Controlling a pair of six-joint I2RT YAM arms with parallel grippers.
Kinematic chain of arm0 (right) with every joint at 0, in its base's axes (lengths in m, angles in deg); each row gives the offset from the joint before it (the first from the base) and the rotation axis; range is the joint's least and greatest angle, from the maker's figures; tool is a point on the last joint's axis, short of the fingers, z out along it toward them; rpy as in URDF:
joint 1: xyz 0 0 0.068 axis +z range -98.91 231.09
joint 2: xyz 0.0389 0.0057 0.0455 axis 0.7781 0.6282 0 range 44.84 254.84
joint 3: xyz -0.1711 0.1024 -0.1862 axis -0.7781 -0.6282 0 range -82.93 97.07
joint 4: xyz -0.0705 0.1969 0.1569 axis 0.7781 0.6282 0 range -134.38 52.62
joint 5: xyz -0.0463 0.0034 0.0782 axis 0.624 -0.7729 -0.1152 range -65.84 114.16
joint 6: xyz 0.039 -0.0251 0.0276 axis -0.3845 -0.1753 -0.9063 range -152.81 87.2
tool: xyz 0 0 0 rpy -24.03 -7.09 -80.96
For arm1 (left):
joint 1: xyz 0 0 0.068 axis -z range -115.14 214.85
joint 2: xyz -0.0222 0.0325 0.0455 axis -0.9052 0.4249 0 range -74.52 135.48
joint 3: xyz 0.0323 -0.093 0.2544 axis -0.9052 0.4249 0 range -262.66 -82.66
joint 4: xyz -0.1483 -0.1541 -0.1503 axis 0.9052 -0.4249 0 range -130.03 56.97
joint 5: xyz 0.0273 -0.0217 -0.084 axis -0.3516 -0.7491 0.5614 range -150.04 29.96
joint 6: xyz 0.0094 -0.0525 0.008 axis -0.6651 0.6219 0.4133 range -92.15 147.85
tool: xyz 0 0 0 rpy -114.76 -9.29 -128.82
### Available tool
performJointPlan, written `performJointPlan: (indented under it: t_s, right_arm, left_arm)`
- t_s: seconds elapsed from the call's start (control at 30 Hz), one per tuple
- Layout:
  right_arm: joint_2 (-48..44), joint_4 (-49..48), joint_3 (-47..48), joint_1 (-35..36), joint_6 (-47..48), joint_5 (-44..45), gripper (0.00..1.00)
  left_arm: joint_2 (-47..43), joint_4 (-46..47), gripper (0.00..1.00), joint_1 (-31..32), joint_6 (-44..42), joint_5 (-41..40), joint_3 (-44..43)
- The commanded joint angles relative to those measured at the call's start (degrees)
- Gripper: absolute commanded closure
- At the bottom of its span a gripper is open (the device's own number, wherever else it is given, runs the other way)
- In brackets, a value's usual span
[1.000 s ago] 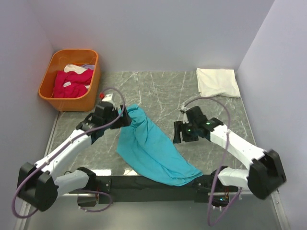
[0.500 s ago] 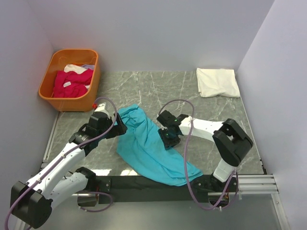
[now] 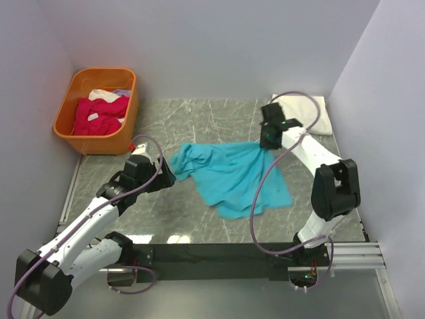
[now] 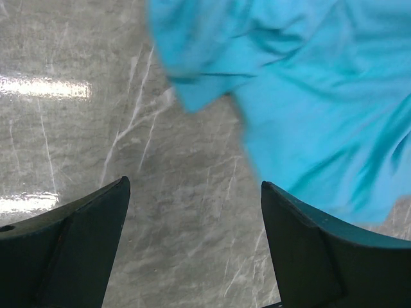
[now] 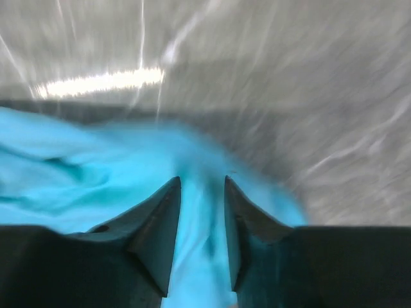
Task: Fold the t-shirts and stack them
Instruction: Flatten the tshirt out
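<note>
Right end effector (image 5: pixel 201 186) is pinching just a narrow bunch of the teal shirt (image 3: pixel 232 176), risking a slip under drag; left end effector (image 4: pixel 194 185) is hovering released, empty.

A robot lab cell: plain white walls (image 3: pixel 199 40) boxing in a marble-patterned table (image 3: pixel 199 119).

A grey table (image 3: pixel 199 119) with white marble veins sits boxed in by plain pale lilac walls (image 3: pixel 212 46) at the back and both sides; a bright glare (image 4: pixel 45 88) streaks its surface
</note>
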Motion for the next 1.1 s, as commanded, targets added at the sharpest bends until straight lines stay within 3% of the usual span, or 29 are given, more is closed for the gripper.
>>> performJointPlan:
  t_s: [0.0,0.13,0.3,0.47,0.77,1.07]
  right_arm:
    - [-3.8,-2.8,4.2,-1.0,-0.5,1.4,0.56]
    - [-6.9,-4.6,0.9,3.0,3.0,-7.0,0.45]
    - [-10.3,-4.1,-9.3,12.1,7.2,-11.0,0.45]
    - [-9.7,-4.2,-15.6,18.0,8.8,-11.9,0.47]
    - [-2.2,-4.2,-13.7,22.5,13.4,-12.4,0.44]
    - [3.8,-3.9,-11.1,26.1,14.4,-9.7,0.44]
  left_arm:
    - [1.4,1.9,0.12,0.1,-0.2,1.2,-0.5]
    - [3.4,2.3,0.12,0.1,-0.6,2.2,-1.3]
    - [6.8,4.0,0.14,0.1,-0.9,2.4,-3.9]
    - [16.4,7.9,0.14,0.0,-1.5,3.9,-8.6]
    - [34.3,10.6,0.14,3.0,-4.0,4.6,-19.0]
    - [46.4,9.3,0.23,4.7,-5.1,-0.3,-26.7]
